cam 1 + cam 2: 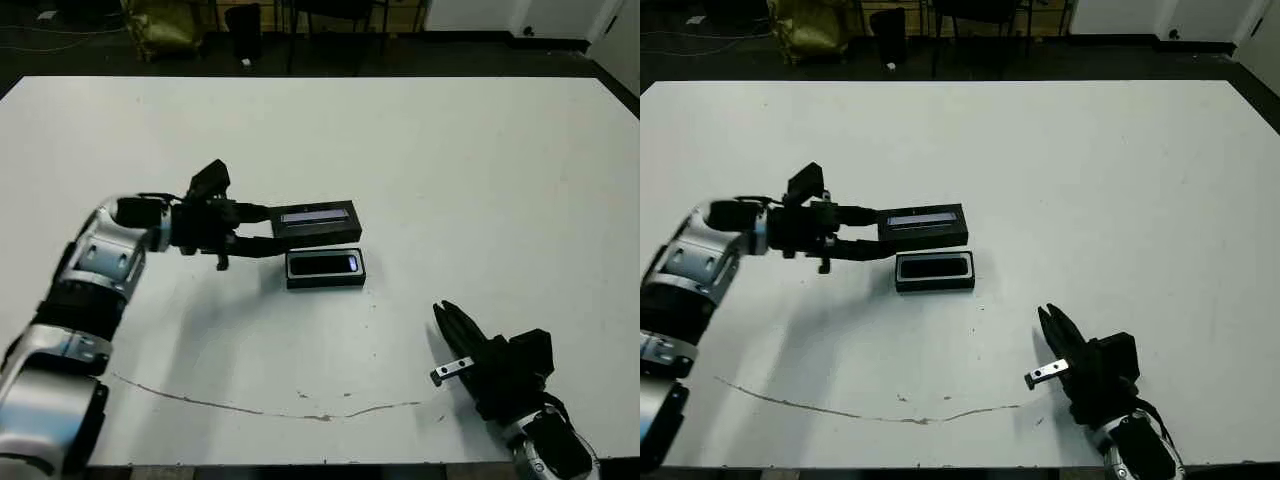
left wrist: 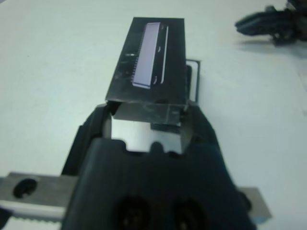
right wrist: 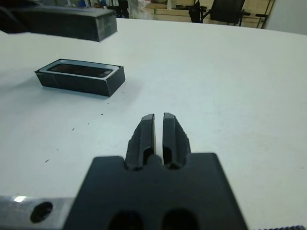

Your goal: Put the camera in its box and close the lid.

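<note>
My left gripper (image 1: 258,232) clamps one end of the black rectangular lid (image 1: 316,221) with its greyish-lilac strip upward, raised just beyond the shallow black box (image 1: 325,268) holding the slim glossy camera (image 1: 323,264), ready for capping, while my right gripper (image 3: 159,132), fingers closed on nothing, rests well apart.

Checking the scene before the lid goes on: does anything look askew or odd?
Nothing stands out. The camera lies flat in the box; the left gripper holds the lid level just beyond it.
</note>
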`<action>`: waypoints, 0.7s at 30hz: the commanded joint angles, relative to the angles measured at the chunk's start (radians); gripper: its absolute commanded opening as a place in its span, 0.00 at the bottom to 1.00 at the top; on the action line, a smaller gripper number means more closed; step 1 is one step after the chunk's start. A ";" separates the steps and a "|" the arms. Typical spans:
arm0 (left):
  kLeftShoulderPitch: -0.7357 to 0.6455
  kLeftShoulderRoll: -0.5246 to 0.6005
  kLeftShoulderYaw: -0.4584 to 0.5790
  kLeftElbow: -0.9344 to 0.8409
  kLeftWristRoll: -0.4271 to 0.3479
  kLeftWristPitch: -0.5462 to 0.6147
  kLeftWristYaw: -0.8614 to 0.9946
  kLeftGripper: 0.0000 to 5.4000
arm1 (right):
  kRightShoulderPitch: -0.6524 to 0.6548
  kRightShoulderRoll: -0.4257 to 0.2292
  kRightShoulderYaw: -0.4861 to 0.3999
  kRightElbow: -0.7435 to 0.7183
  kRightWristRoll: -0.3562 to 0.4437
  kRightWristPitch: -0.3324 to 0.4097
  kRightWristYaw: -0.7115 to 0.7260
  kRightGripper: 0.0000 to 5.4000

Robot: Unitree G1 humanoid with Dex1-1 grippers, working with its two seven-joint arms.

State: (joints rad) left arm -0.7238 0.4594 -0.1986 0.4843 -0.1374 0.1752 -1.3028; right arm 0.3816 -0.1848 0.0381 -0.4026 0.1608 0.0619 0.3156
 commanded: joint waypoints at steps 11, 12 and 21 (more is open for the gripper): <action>-0.019 0.002 -0.065 -0.064 0.017 0.094 -0.015 0.36 | 0.019 -0.004 0.003 0.038 0.012 -0.044 0.013 0.00; -0.015 -0.010 -0.067 -0.059 0.014 0.103 -0.009 0.36 | 0.020 -0.004 0.003 0.037 0.012 -0.041 0.012 0.00; 0.038 -0.064 -0.070 -0.070 0.014 0.147 0.077 0.36 | 0.021 -0.006 0.001 0.038 0.006 -0.045 0.008 0.00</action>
State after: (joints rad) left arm -0.7172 0.3943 -0.2642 0.4165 -0.1277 0.3015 -1.2386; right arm 0.3865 -0.1847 0.0422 -0.3803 0.1656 0.0163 0.3231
